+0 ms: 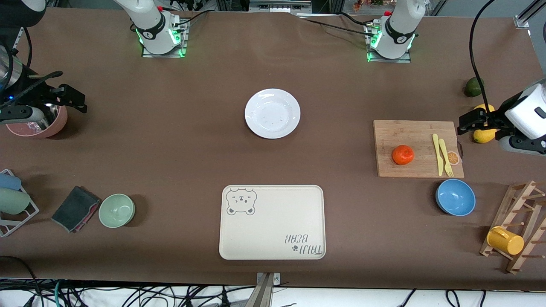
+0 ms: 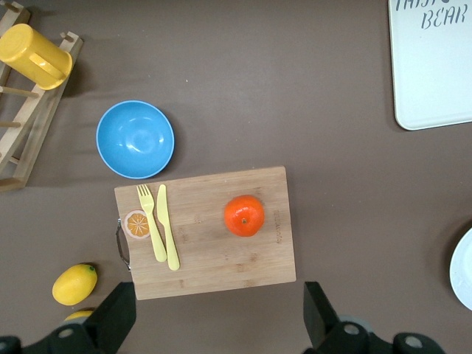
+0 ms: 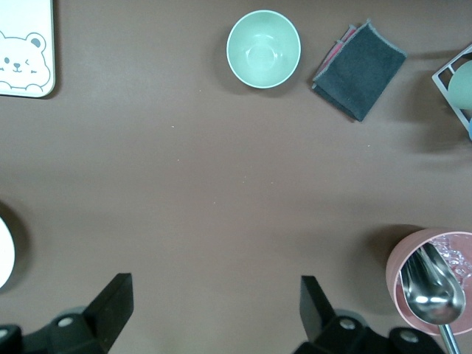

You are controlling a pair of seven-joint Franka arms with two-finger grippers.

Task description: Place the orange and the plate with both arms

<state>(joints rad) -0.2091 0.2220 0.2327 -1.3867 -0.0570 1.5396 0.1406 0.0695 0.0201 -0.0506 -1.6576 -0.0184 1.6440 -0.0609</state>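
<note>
Both my arms up high, wrists facing down at the table, nothing held. My left gripper hangs over the lemons by the cutting board's edge, jaws spread wide. My right gripper hangs over the pink bowl at the right arm's end, jaws also wide apart. Orange sits on the board, dimple up, round so no long axis. Plate lies flat mid-table, farther from front cam than the bear tray.

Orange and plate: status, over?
Left gripper and right gripper open, empty, hovering at the table ends. Orange on cutting board; plate bare, mid-table. Nothing in the way.
</note>
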